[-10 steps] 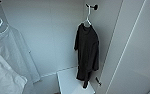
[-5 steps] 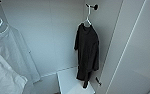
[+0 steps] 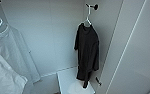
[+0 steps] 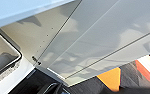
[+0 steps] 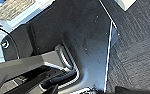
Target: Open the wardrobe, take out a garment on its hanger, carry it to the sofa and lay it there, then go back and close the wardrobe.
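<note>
— What is the wardrobe (image 3: 53,32) made of, by the look of it?
— Smooth white panels, matt in the head view; in the left wrist view its door (image 4: 96,37) carries soft reflections, so a slight sheen.
— And the garment (image 3: 87,55)?
— Black cloth, soft and limp, dull, no shine.
— The hanger (image 3: 87,20)?
— Thin, pale and smooth; plastic or coated wire, I cannot tell which.
— The white top (image 3: 8,60)?
— Light cloth, creased, matt.
— The floor?
— Dark carpet (image 5: 138,50), rough and ribbed, in the right wrist view.
</note>
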